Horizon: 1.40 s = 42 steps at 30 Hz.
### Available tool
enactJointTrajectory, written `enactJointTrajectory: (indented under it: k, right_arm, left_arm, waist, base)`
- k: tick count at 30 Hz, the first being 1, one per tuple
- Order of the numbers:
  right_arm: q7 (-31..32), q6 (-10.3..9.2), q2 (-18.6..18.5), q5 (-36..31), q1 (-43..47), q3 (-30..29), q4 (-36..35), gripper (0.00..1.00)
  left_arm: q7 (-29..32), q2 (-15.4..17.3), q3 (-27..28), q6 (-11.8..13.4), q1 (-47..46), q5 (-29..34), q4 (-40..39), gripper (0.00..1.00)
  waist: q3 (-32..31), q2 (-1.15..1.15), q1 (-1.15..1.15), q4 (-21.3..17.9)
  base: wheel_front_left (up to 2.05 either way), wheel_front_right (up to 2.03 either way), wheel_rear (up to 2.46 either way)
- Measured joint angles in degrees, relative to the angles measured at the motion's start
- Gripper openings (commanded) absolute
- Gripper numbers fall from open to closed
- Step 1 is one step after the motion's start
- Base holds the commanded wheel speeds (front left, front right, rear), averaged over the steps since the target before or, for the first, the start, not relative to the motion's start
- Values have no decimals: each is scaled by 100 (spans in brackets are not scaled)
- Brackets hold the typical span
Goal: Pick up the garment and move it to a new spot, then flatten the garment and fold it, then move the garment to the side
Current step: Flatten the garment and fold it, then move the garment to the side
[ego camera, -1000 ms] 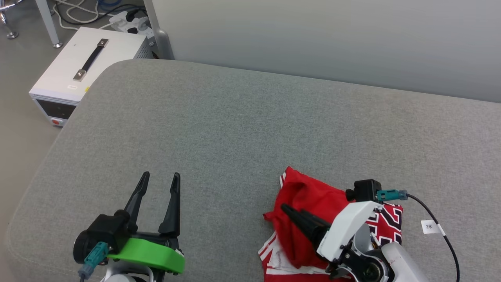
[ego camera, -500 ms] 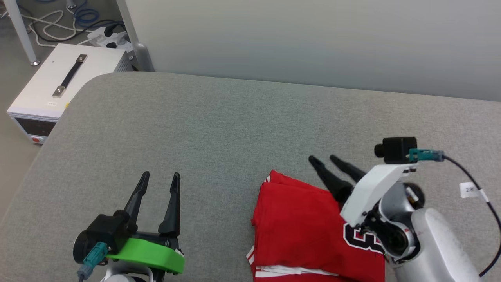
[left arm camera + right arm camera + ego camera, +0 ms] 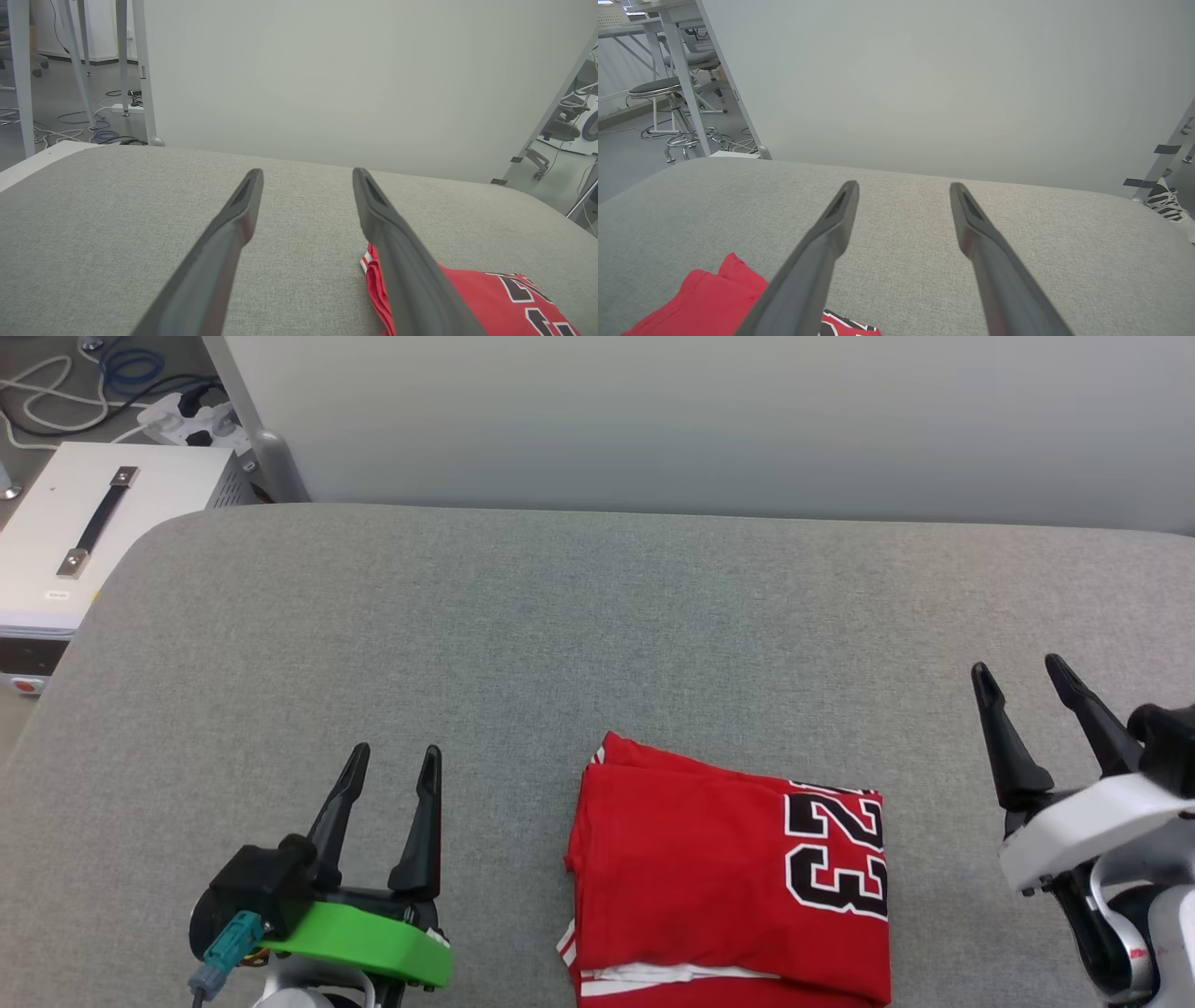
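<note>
The garment (image 3: 724, 887) lies folded into a neat red rectangle near the front edge of the grey cushioned surface (image 3: 597, 644), with a black-and-white "23" print on its right part and white striped trim at its front-left corner. My left gripper (image 3: 395, 761) stands open to the left of it, nothing between its fingers. My right gripper (image 3: 1019, 672) is open to the right of the garment, clear of it. The left wrist view has the garment (image 3: 495, 298) at lower right; the right wrist view has the garment (image 3: 705, 303) at lower left.
A pale wall panel (image 3: 709, 420) rises along the far edge of the cushion. Off the cushion's left end, a white box with a black handle (image 3: 84, 532) stands on the floor, with cables and a power strip (image 3: 177, 415) behind it.
My right gripper has let go of the garment, opened and drawn off to the right. The garment now lies flat and folded. The head camera has turned, shifting the whole scene.
</note>
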Motion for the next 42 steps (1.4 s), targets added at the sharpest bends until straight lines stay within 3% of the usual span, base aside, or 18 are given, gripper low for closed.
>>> enactJointTrajectory:
  k: [8, 19, 36, 39, 42]
  right_arm:
    - [-976, 0, 419, -5, 664, -257, -13, 100]
    - [-1421, 0, 777, -152, 992, -323, 365, 100]
    - [-1336, 0, 802, -210, 987, -331, 469, 100]
    - [-1072, 0, 781, -222, 973, -308, 466, 100]
    - [-398, 0, 678, -25, 965, -114, 401, 100]
  left_arm:
    - [0, -48, -14, 0, 1, -237, 24, 100]
    - [-1, -51, -77, 0, 12, -270, 85, 100]
    - [0, -52, -114, 0, 12, -218, 119, 100]
    - [0, -52, -107, 0, 12, -216, 119, 100]
    - [0, -53, -104, 0, 11, -216, 118, 100]
  waist:
    - [29, 0, 0, -99]
    - [-15, 0, 0, -92]
    - [-23, 0, 0, -63]
    - [-2, 0, 0, -57]
    - [23, 0, 0, -51]
  base:
    - [0, 0, 0]
    - [0, 0, 0]
    - [0, 0, 0]
    - [0, 0, 0]
    - [0, 0, 0]
